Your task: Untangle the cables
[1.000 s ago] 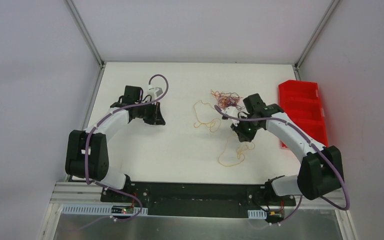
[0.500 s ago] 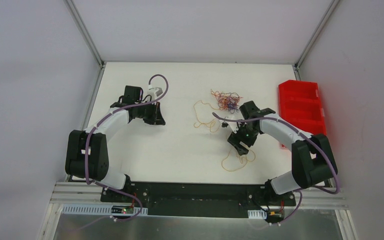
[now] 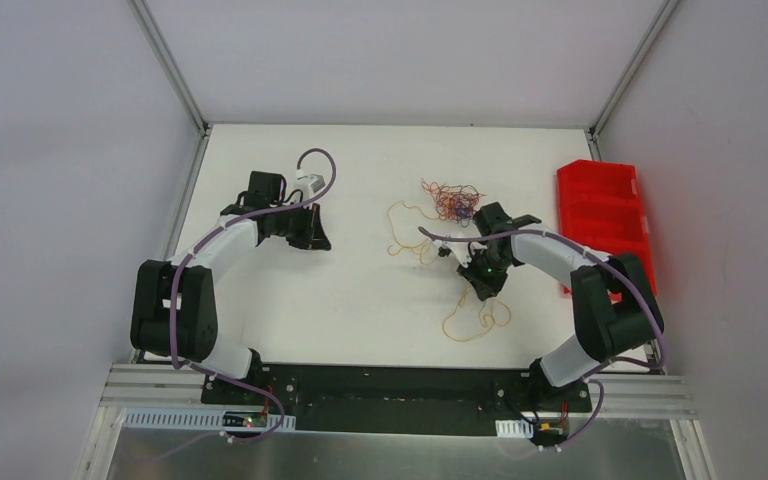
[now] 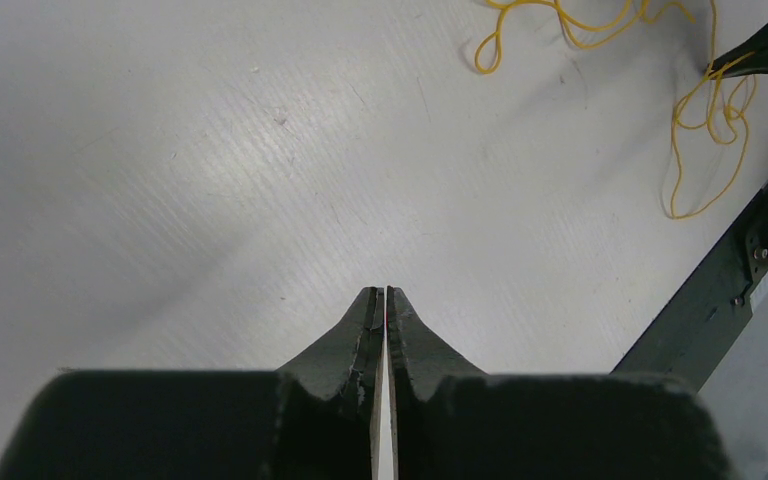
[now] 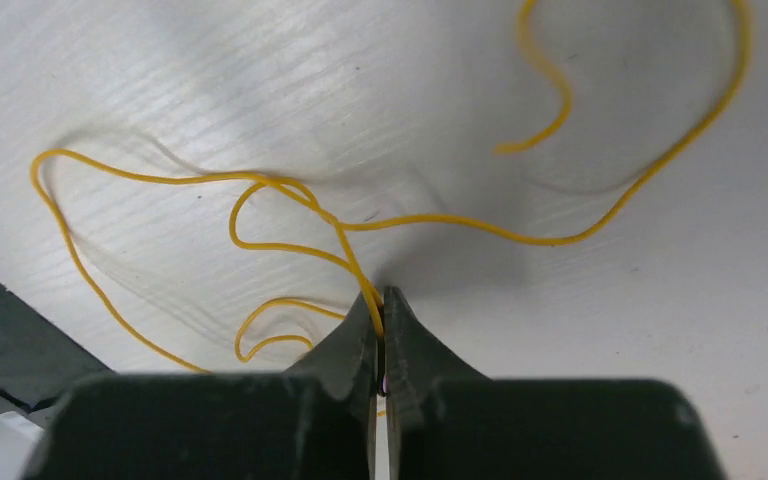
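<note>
1. Right fingers [image 5: 360, 340] pinched shut on yellow cable [image 5: 440, 218]; thin, so liable to slip out under a pull.
2. Tangle [image 3: 455, 203] at 12 o'clock on table [image 3: 360, 300]; could drag along whole and tighten.
3. Left fingers [image 4: 365, 325] closed empty, well off at 9 o'clock; no anchor.

Bright, even overhead light, worktop [image 3: 360, 300] nearly washed out. Right wrist view: soft shadows beside yellow cable [image 5: 440, 217], right claw [image 5: 380, 297] at 6 o'clock dark, out of focus.
</note>
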Tool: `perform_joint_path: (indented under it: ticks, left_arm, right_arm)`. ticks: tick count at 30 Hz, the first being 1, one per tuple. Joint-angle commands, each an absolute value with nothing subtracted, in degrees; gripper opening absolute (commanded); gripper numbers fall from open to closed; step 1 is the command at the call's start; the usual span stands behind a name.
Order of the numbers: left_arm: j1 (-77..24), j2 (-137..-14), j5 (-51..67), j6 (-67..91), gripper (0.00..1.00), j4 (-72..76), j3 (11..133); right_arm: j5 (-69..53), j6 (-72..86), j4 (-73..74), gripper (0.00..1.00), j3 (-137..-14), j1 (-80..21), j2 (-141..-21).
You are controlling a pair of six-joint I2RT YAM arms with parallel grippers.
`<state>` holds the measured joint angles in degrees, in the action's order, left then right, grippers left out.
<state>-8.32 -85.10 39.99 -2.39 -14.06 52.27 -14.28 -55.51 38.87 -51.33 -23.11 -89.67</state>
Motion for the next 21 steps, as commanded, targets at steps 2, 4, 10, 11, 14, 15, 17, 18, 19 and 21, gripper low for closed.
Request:
perform_joint_path:
  ticks: [2,4,10,11,14,15,17,18,19,21]
  left_arm:
    - [-9.1,-82.2,40.8,-2.1,0.09,-15.3,54.5]
    - [-9.2,-81.2,40.9,-1.7,0.19,-15.9,55.1]
    - [-10.3,-78.2,38.7,-1.5,0.66,-17.5,57.6]
    - [-10.4,-77.6,38.0,-1.6,0.76,-17.9,58.3]
    - [-10.4,-76.2,36.8,-1.9,0.97,-18.9,60.1]
    - [-10.4,-75.8,36.6,-2.0,0.99,-19.2,60.7]
    - [-10.5,-75.3,36.2,-2.1,0.99,-19.8,62.0]
    - [-10.5,-75.2,36.2,-2.0,0.99,-20.1,62.6]
    - [-10.5,-75.2,36.1,-1.9,0.99,-20.3,63.2]
    - [-10.5,-75.2,36.1,-1.5,0.99,-20.7,64.0]
  right_arm:
    - [-19.4,-52.9,47.5,0.00,-58.0,-19.7,-84.4]
    - [-21.8,-51.0,49.7,0.00,-61.7,-16.3,-81.0]
    - [-27.6,-46.0,52.3,0.00,-72.1,-5.7,-76.7]
    - [-28.6,-45.2,52.7,0.00,-74.2,-3.7,-76.6]
    - [-31.3,-42.4,53.5,0.00,-82.4,3.5,-77.7]
    - [-32.0,-41.1,53.5,0.00,-85.4,6.0,-78.7]
    - [-33.2,-40.2,54.4,0.00,-91.8,11.2,-81.5]
    - [-33.5,-40.2,55.1,0.00,-94.9,13.5,-83.5]
    - [-33.7,-40.5,56.0,0.00,-98.3,15.6,-85.3]
    - [-33.2,-41.8,57.4,0.00,-104.4,18.8,-89.3]
